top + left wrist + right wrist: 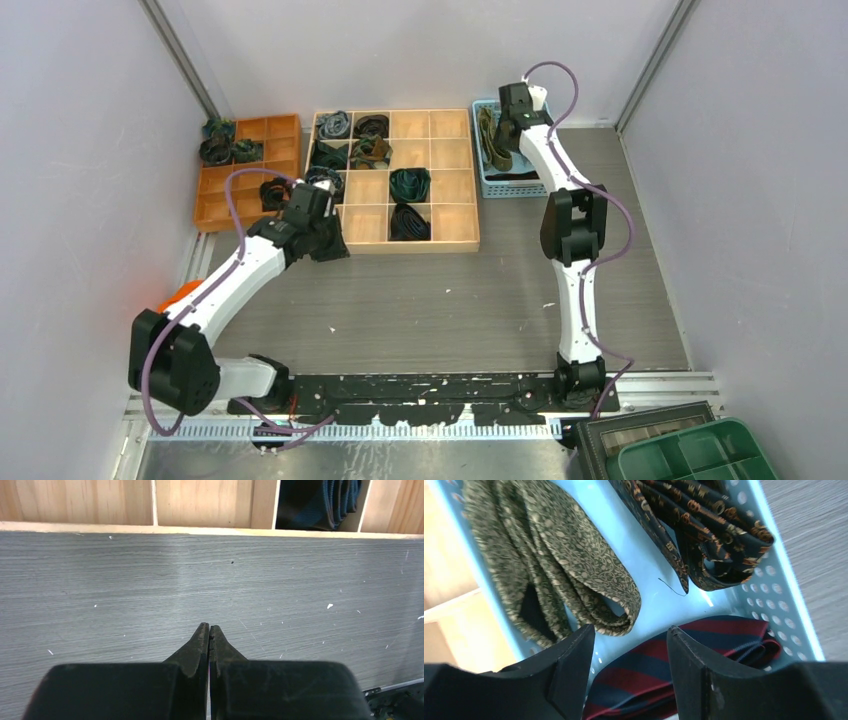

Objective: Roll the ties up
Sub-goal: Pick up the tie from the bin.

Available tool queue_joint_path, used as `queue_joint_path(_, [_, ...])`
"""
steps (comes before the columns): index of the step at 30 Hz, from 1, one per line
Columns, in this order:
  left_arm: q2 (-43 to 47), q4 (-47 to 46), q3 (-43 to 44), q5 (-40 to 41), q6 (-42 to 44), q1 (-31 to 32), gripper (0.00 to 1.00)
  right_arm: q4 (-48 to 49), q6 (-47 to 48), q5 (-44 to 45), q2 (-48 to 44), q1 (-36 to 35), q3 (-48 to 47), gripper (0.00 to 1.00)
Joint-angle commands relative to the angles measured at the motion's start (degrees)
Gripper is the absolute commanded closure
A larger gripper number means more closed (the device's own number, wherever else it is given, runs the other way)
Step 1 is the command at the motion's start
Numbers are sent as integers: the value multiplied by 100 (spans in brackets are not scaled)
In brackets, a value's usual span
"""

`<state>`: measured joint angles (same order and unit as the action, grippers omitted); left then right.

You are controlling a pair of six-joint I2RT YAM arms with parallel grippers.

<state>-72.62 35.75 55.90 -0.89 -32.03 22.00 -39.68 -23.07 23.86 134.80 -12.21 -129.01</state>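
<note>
Over the basket [659, 575] at the far right, our right gripper [629, 635] hangs with its jaws spread and nothing between them. It sits above the gap between the olive tie [569, 565] and the striped tie [644, 672], and a dark tie [709, 535] lies folded along the basket's other wall. All three lie loose, not yet rolled. We judge the olive tie light, limp and rather slick. It will sag and slide rather than hold a shape, so a pinch on a single layer may draw out only one end. Its rounded fold, nearest the gripper, looks the best place to take it, since both layers come up together there. Our left gripper [209, 628] is pressed together on nothing, low over the counter [150, 590] and just short of the wooden tray [200, 530], where finished coils [409, 185] sit in compartments. Rolling will likely need one gripper to pin an end while the other turns the cloth.
</note>
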Motion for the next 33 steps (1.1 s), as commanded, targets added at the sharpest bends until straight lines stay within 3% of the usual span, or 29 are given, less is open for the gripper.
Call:
queue_joint_path(1, [-270, -317, 268, 6, 175, -29, 100, 49, -82, -719, 257, 60, -380, 39])
queue_joint_path(11, [-684, -425, 283, -58, 124, -29, 100, 80, -135, -1234, 1005, 106, -609, 36])
queue_joint_path(13, [-728, -442, 285, -90, 115, -29, 100, 84, -170, -1278, 1108, 126, -667, 46])
queue_joint_path(16, [-754, -422, 277, -92, 110, -29, 100, 196, -301, -1386, 1106, 191, -612, 79])
queue_joint_path(19, [-735, -403, 272, -90, 113, -29, 100, 486, -349, -1409, 915, 224, -485, 97])
queue_joint_path(27, [-404, -343, 239, -105, 3, -29, 100, 800, -132, -1379, -235, 228, -506, 99])
queue_joint_path(33, [-18, -332, 120, -190, -119, -29, 100, 1128, -117, -1583, -1984, 231, 721, 99])
